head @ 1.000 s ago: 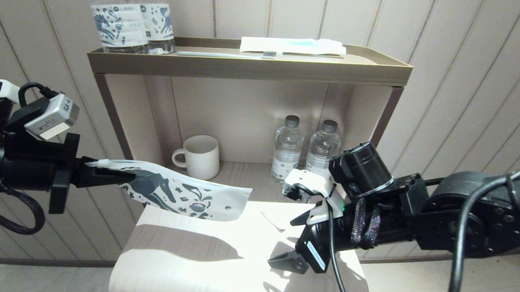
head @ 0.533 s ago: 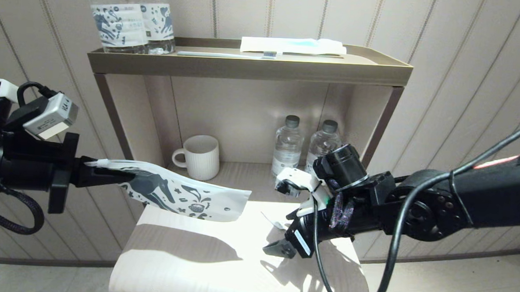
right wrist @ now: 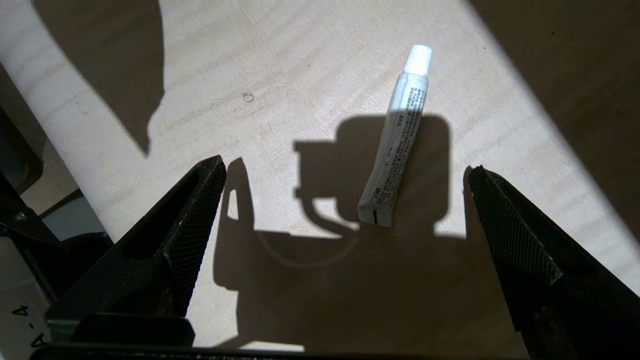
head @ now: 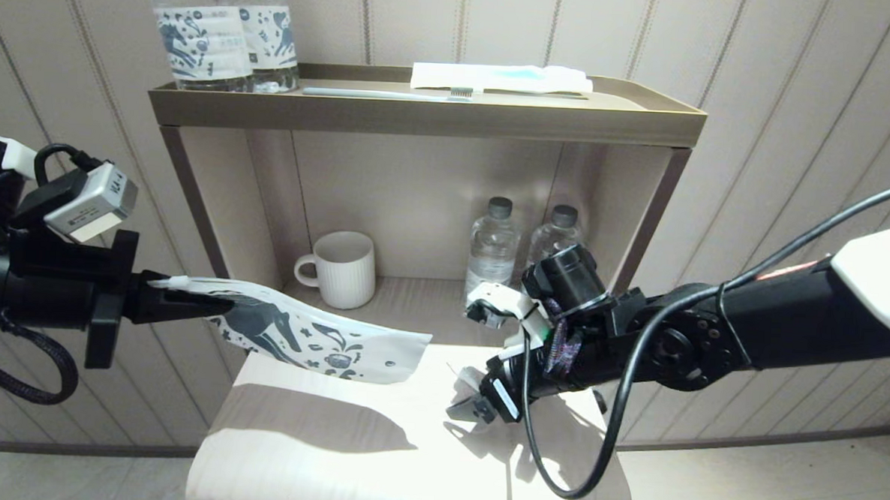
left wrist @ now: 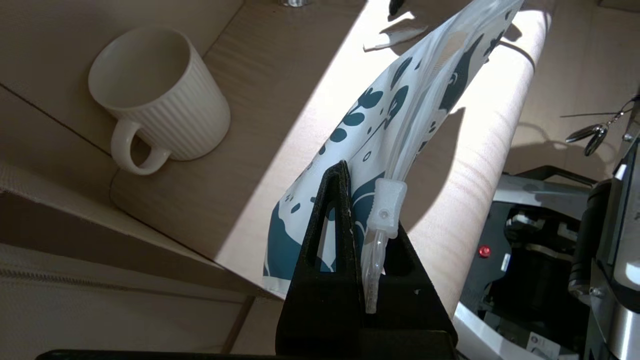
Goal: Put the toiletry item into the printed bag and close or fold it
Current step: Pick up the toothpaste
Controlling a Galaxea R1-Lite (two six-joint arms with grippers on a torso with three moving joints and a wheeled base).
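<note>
The printed bag (head: 313, 334), white with a dark blue horse, hangs level over the pale table (head: 331, 455). My left gripper (head: 187, 299) is shut on its zip end; the clear slider shows beside the fingers (left wrist: 335, 200) in the left wrist view, where the bag (left wrist: 400, 100) stretches away. No comb shows anywhere. A small white tube (right wrist: 397, 135) with a white cap lies on the table, seen as a sliver (head: 460, 374) in the head view. My right gripper (right wrist: 345, 165) hovers open just above it, the tube's crimped end between the wide-spread jaws, not touching.
A ribbed white mug (head: 343, 268) and two small water bottles (head: 492, 248) stand in the shelf niche behind the table. On the top tray (head: 646, 127) lie a toothbrush (head: 392, 94), a blue-striped packet (head: 501, 78) and two horse-label bottles (head: 222, 30).
My right gripper has moved left and back across the table, ending over the white tube. The left gripper and the bag have stayed put.
</note>
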